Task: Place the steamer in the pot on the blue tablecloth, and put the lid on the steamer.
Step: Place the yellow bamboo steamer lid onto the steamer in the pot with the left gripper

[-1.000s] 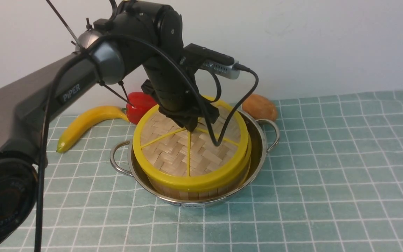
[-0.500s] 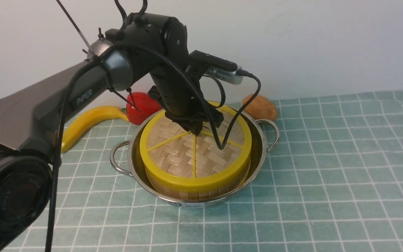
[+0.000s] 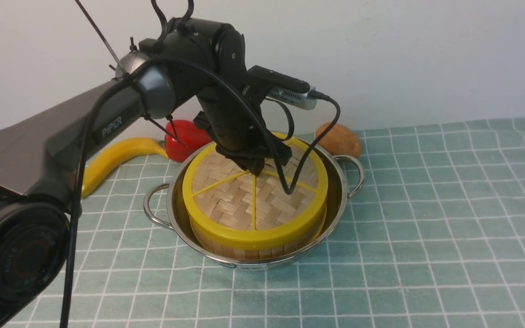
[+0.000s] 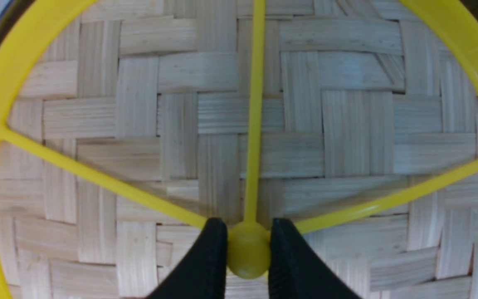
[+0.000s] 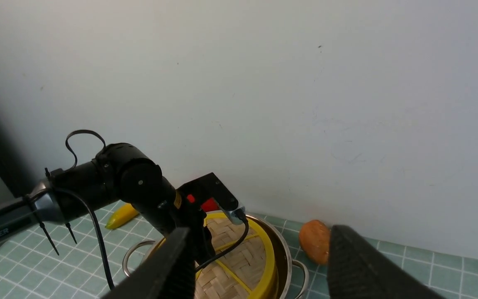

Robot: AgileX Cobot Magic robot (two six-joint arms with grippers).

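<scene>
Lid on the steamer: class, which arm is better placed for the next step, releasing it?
Left. The left gripper pinches the lid at its centre; the right gripper hangs open, apart from it.

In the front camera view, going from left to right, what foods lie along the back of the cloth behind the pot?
banana → red pepper → orange-brown rounded vegetable, perhaps a potato.
</scene>
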